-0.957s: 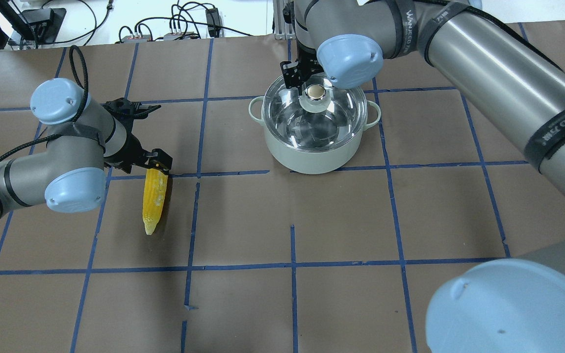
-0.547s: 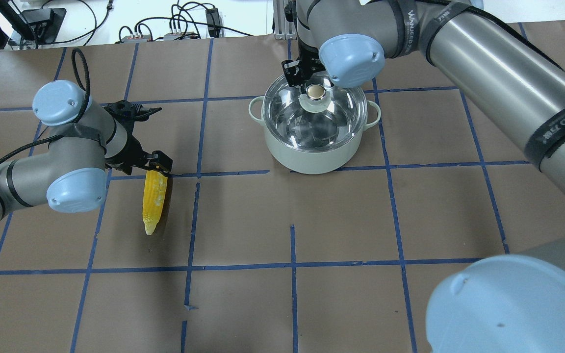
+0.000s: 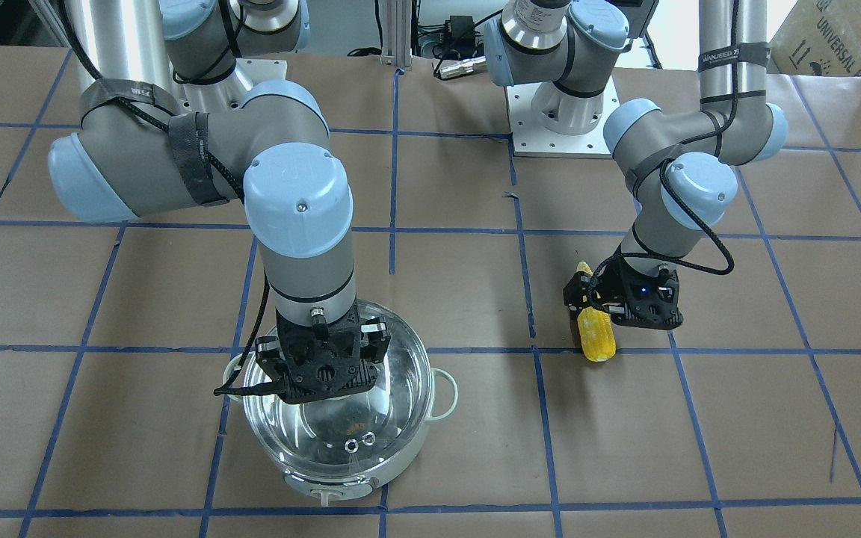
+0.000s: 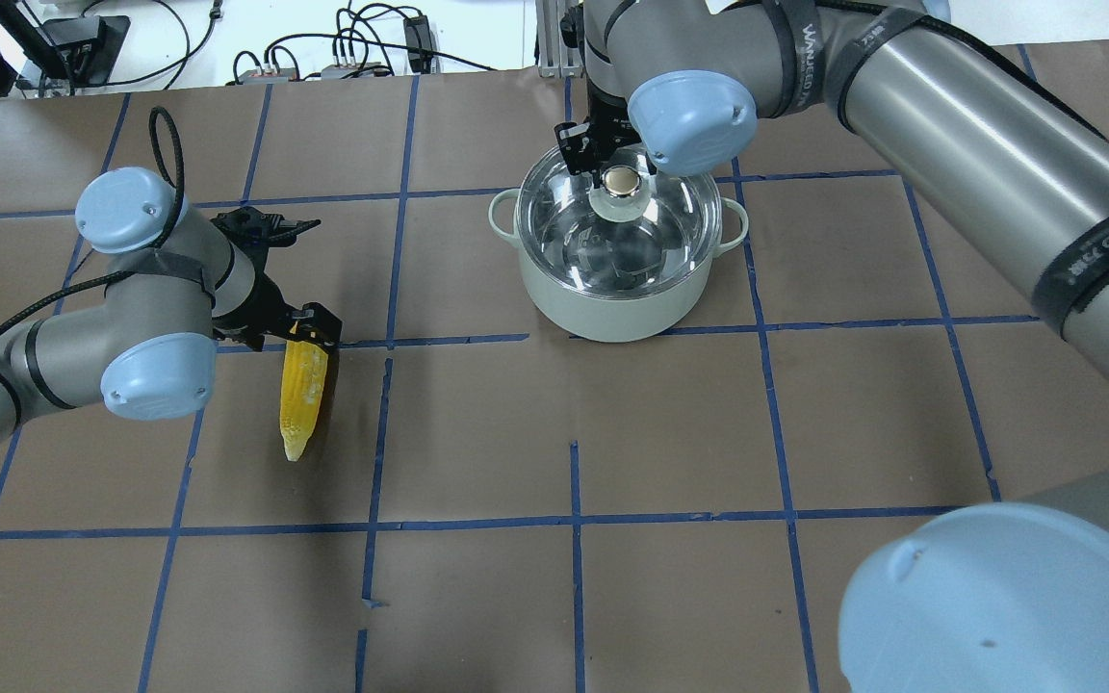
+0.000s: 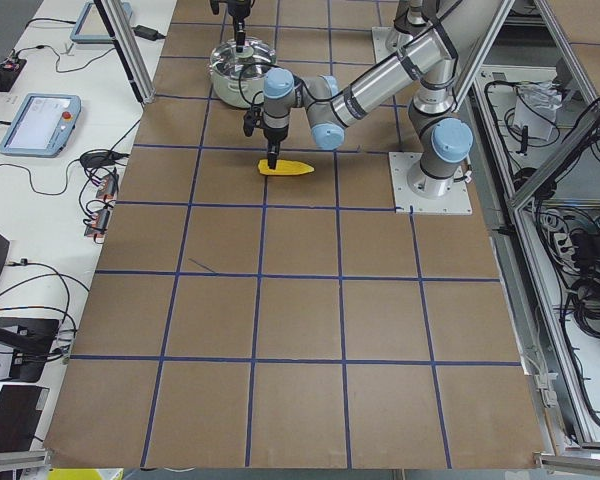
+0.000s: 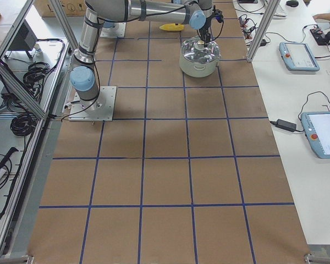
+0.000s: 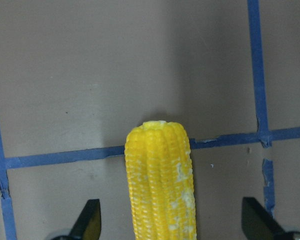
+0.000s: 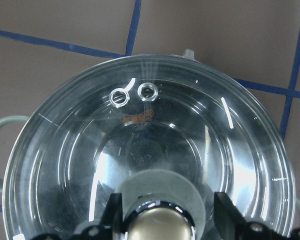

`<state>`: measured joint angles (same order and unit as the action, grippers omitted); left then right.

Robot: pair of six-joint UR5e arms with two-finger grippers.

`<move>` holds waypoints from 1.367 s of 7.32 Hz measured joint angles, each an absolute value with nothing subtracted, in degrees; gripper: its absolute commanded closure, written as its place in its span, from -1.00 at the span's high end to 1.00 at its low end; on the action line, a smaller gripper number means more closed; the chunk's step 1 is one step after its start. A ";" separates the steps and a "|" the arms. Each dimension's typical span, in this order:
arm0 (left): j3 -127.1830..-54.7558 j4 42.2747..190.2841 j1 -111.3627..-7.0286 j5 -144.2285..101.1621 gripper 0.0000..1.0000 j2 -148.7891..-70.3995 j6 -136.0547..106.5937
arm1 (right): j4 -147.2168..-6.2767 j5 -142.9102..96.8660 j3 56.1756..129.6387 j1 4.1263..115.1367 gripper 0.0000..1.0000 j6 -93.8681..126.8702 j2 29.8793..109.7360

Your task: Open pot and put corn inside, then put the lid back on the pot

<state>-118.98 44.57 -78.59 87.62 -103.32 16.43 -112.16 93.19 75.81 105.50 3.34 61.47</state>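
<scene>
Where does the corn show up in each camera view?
Front-facing: corn right of centre.
Overhead: corn left, mid-height.
Exterior left: corn upper middle.
Exterior right: corn near the top edge.
Left wrist: corn bottom centre.
Right wrist: not in it.
Shared landmark: the pot, absent only from the left wrist view.

Pot [image 4: 612, 310]: mint-white outside, steel inside, upright on table [image 4: 670, 433], far side, right of centre. Lid [image 4: 564, 226]: clear glass dome, brass knob [image 4: 622, 180], seated on pot rim. Corn [image 4: 302, 395]: yellow cob lying flat, well left of pot, tip pointing near.
</scene>
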 measured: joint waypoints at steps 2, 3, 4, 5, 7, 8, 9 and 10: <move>-119.61 44.30 -78.63 87.43 1.00 -103.92 16.28 | -112.09 93.26 76.00 105.68 0.64 3.34 61.54; -119.87 44.24 -78.61 87.39 1.00 -104.21 16.36 | -112.03 93.30 76.13 105.74 0.64 3.34 61.61; -119.96 44.12 -78.59 87.37 1.00 -104.66 16.50 | -111.95 93.29 76.59 105.78 0.59 3.28 61.74; -119.96 43.63 -78.58 87.37 1.00 -105.16 16.64 | -111.95 93.23 77.46 105.79 0.50 3.11 62.03; -120.15 42.71 -78.57 87.34 0.72 -105.58 16.53 | -112.07 93.17 78.51 105.62 0.33 2.84 62.57; -120.44 42.58 -78.57 87.29 0.06 -105.61 16.33 | -112.03 93.16 78.33 105.46 0.34 2.77 62.66; -120.72 42.50 -78.61 87.19 -0.42 -105.62 16.15 | -111.98 93.17 77.95 105.30 0.35 2.74 62.66; -120.86 42.47 -78.68 87.07 -0.79 -105.45 15.81 | -112.00 93.16 77.67 105.25 0.44 2.73 62.66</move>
